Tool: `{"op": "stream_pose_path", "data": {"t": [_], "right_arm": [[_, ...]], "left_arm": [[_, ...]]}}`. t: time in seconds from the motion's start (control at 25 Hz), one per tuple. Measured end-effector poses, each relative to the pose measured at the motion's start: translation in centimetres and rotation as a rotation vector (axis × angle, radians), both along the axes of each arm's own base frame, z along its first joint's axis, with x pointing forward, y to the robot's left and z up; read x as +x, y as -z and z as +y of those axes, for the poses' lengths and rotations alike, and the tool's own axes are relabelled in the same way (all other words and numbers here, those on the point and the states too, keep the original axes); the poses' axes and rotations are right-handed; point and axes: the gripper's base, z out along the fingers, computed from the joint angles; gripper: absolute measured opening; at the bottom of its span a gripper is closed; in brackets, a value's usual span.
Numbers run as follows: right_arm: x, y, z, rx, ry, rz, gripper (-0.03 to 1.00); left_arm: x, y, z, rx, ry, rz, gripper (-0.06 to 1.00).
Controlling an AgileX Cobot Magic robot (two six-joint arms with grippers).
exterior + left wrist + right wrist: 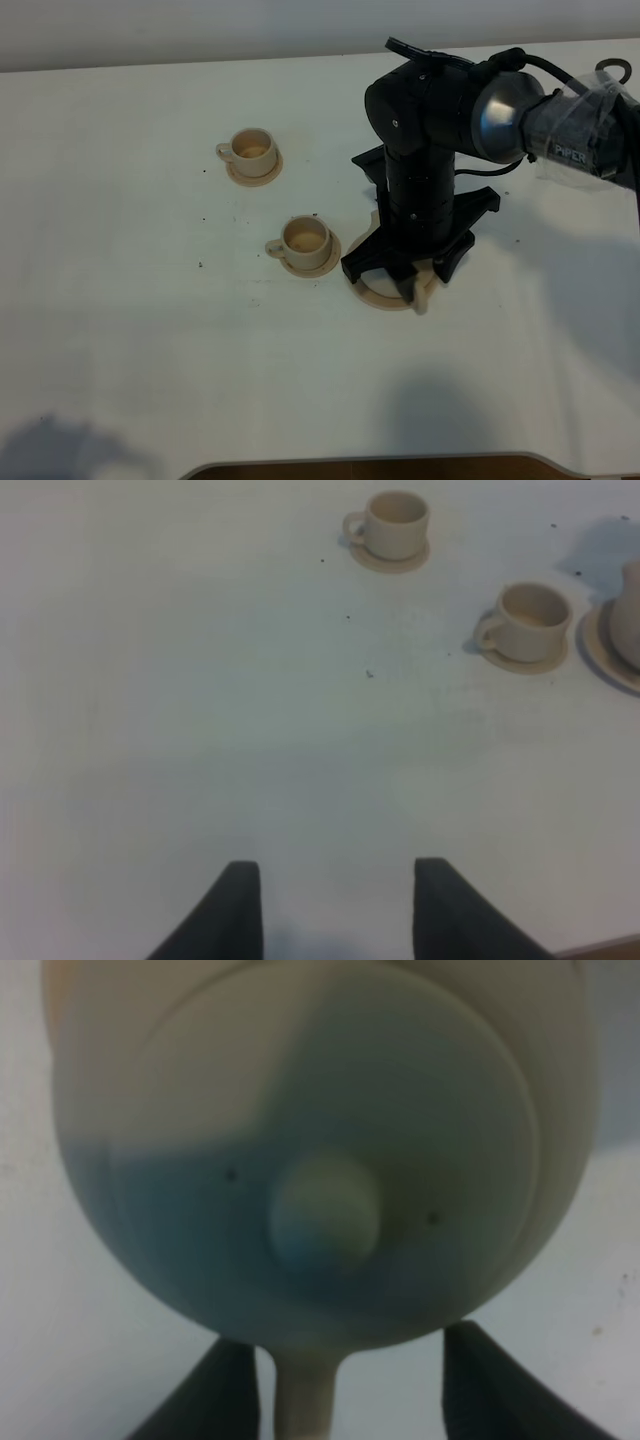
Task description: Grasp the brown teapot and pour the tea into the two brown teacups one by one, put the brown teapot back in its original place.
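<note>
Beige teapot [320,1140] sits on its wide saucer [372,292], beside the nearer teacup [306,240]. Right end effector [347,1340] straddles the handle [300,1400], fingers apart, seemingly clear of it; left end effector [336,865] hangs, fingers spread, over the tabletop [200,730].

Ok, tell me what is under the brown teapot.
A wide tan saucer: only its rim shows from above, beside the brown teapot. The right arm and the pot itself cover the rest of it.
</note>
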Motion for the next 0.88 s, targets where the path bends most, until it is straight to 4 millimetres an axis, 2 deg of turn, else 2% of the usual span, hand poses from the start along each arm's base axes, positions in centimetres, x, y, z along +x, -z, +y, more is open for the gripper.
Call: {"op": "stream_pose_path", "data": {"t": [0.16, 0.36, 0.68, 0.88], "right_arm": [[-0.04, 0.0, 0.02, 0.002, 0.002, 0.004, 0.32], [-0.11, -0.01, -0.01, -0.001, 0.003, 0.012, 0.14], [-0.1, -0.1, -0.05, 0.001, -0.038, 0.011, 0.13], [-0.08, -0.82, -0.14, 0.007, -0.048, -0.011, 0.13]], "left_arm": [[0.0, 0.0, 0.0, 0.0, 0.0, 0.0, 0.36], [0.0, 0.0, 0.0, 0.0, 0.0, 0.0, 0.36], [0.0, 0.0, 0.0, 0.0, 0.0, 0.0, 0.36], [0.0, 0.0, 0.0, 0.0, 0.0, 0.0, 0.36]]}}
